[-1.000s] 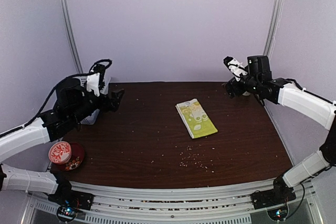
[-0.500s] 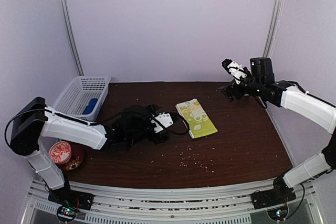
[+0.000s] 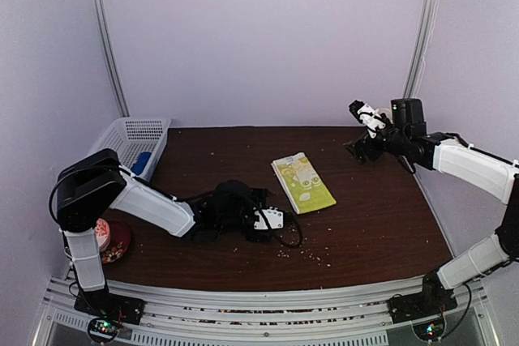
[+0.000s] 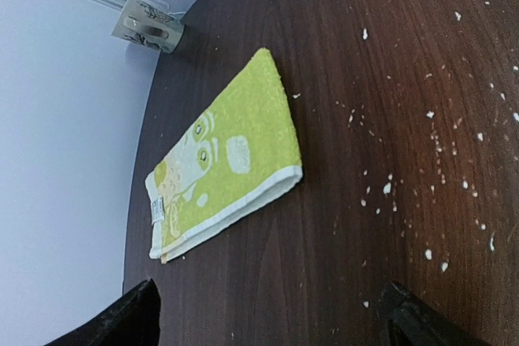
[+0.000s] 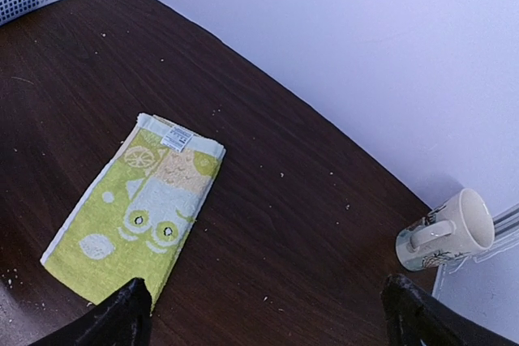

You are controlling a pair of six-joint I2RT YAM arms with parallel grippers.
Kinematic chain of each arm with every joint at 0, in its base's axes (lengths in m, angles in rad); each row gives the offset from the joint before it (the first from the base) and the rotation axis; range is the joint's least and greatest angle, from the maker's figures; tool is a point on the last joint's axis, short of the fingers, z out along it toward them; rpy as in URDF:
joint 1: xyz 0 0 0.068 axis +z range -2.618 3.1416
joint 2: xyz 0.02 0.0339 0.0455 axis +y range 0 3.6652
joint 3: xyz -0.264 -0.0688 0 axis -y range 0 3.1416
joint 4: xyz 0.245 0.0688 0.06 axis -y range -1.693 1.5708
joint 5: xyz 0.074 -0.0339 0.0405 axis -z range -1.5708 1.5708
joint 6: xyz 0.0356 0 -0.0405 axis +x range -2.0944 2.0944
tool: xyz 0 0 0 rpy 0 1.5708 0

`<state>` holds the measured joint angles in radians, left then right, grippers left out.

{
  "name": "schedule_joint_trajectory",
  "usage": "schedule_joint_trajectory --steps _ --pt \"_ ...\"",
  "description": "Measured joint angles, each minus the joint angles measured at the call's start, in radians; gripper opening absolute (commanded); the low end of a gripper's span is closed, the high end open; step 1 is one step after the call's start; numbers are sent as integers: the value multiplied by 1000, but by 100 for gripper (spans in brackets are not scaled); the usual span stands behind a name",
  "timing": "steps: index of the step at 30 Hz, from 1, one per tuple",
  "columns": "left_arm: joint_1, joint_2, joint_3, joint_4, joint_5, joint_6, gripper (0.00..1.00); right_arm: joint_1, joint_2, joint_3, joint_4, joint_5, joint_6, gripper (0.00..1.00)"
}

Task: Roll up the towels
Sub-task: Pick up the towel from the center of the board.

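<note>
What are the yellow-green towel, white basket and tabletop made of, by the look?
Yellow-green towel: probably terry cotton; nubby matte pile, white woven hem, sewn label.
White basket: likely moulded plastic; thin lattice walls, slight sheen.
Tabletop: dark wood or wood-look laminate, cannot tell which; straight grain lines, smooth semi-gloss.

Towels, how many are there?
2. The yellow-green towel lies folded flat mid-table; a blue towel peeks from the white basket at far left. More could hide inside it.
</note>
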<state>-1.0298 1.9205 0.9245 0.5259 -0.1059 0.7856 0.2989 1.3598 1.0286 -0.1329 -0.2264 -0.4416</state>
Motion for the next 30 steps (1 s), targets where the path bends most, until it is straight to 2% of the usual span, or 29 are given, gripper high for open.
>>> schedule_joint_trajectory --steps 11,25,30 --pt "-46 197 233 -48 13 33 85 12 69 0 -3 -32 -1 100" --pt "-47 348 430 -98 -41 66 63 36 83 0 -9 -27 -9 100" --pt "-43 370 454 -101 -64 70 48 41 88 0 -8 -23 -11 100"
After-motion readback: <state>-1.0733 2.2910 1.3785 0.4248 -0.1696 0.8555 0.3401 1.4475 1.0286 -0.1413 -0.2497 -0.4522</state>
